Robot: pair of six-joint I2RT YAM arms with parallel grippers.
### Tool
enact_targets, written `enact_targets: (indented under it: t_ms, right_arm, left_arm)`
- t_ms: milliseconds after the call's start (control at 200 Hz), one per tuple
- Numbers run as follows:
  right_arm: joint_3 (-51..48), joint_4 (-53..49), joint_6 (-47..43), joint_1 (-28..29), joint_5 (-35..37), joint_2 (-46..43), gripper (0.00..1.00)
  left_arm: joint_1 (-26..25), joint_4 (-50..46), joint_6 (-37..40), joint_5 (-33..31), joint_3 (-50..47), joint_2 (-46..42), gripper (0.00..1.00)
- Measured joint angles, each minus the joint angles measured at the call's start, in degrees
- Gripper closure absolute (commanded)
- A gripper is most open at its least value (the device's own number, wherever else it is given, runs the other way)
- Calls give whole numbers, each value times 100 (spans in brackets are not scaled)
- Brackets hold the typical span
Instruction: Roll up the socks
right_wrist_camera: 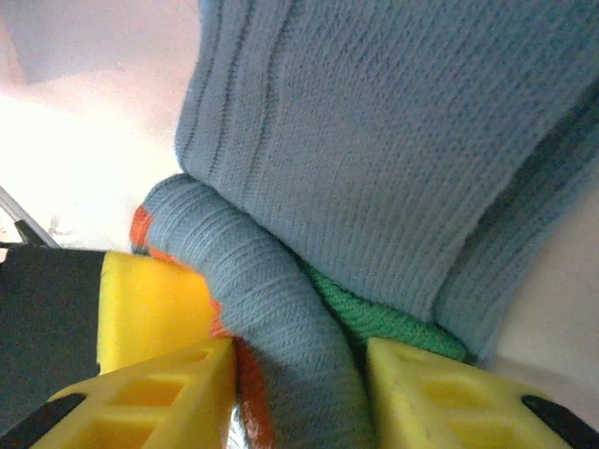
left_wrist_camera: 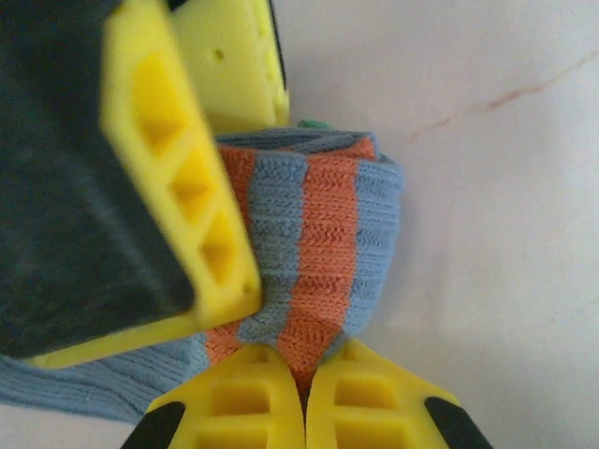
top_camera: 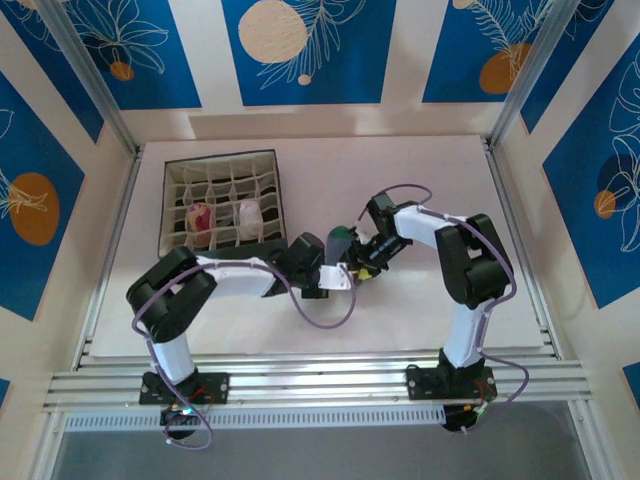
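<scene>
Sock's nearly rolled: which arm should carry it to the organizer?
Left. The left fingers are shut on the orange-striped cuff of the grey-blue sock, and the organizer lies on that side. The right fingers stand apart astride the roll, likely not gripping.

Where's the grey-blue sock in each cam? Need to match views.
Top external: grey-blue sock mid-table, where both arms meet, right of the divider box.
Left wrist: sock centre frame, cuff pinched by the left gripper at the bottom edge.
Right wrist: sock across the upper right, its roll between the right gripper fingers.
Shared landmark: orange cuff stripes, in both wrist views; too small from above.
</scene>
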Motion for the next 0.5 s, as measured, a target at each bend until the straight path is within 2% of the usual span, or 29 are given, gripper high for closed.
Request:
enact_targets:
  t_ms: [195, 340, 500]
  right_arm:
    - [-131, 168, 22, -157, 225, -225, 55]
    - [-352, 463, 151, -168, 232, -337, 55]
    - [-629, 837, 286, -201, 127, -514, 54]
  left_arm:
    - [210, -1357, -520, 846, 1215, 616, 100]
    - [400, -1838, -898, 1357, 1513, 765, 100]
    - [726, -2277, -1386, 2210, 1716, 951, 100]
